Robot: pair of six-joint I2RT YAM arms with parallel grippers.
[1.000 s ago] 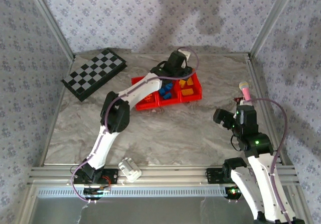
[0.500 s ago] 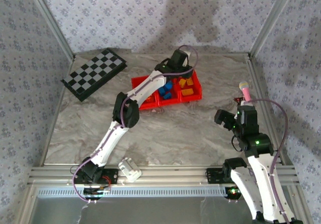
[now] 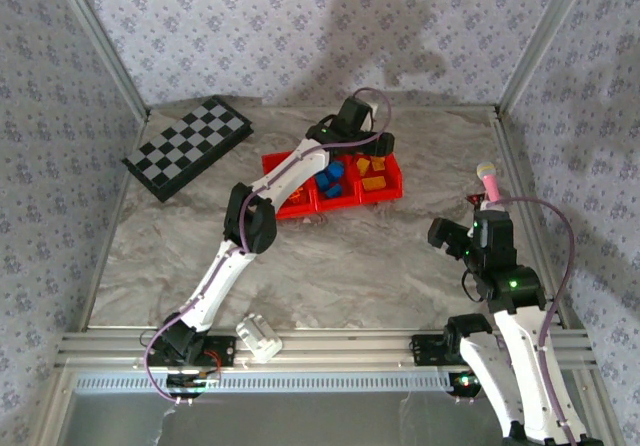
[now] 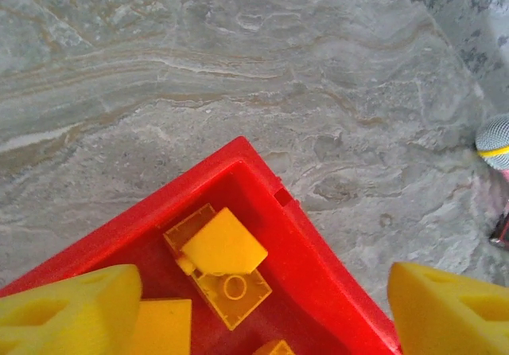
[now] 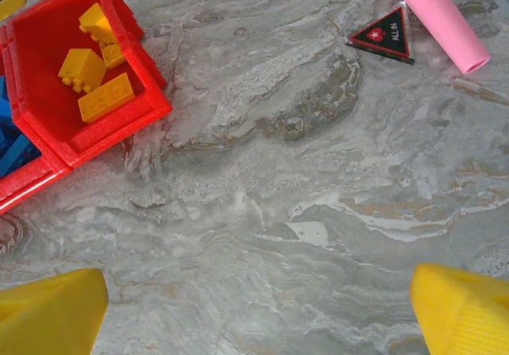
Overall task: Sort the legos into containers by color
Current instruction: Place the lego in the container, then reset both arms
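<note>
The left gripper (image 4: 262,327) hangs with its yellow fingers (image 4: 71,307) spread wide and nothing between them, directly above the end compartment of the red tray (image 4: 318,267). The tray's corner juts toward the centre of the left wrist view. Inside that corner a yellow brick (image 4: 225,242) lies tilted on a flat amber plate (image 4: 235,291), both near the wall and below the rim. Past the tray's edge, bare marble desk (image 4: 238,52) runs unobstructed to the top of the frame. A grey mesh ball (image 4: 495,138) pokes in at the right edge.

From above, the tray sits upper centre, with blue legos (image 3: 332,178) in the middle compartment and yellow legos (image 3: 372,174) in the right-hand one. The left arm lies across the left-hand compartment. A checkered board (image 3: 188,146) rests upper left, a short way from the tray, and a white block (image 3: 258,334) lies at the bottom edge of the desk.

The right gripper (image 5: 256,307) is open and empty over bare desk. In its wrist view the tray occupies the upper left, while a black triangular card (image 5: 386,35) and a pink tube (image 5: 437,13) lie upper right, with a broad clear stretch between them.
</note>
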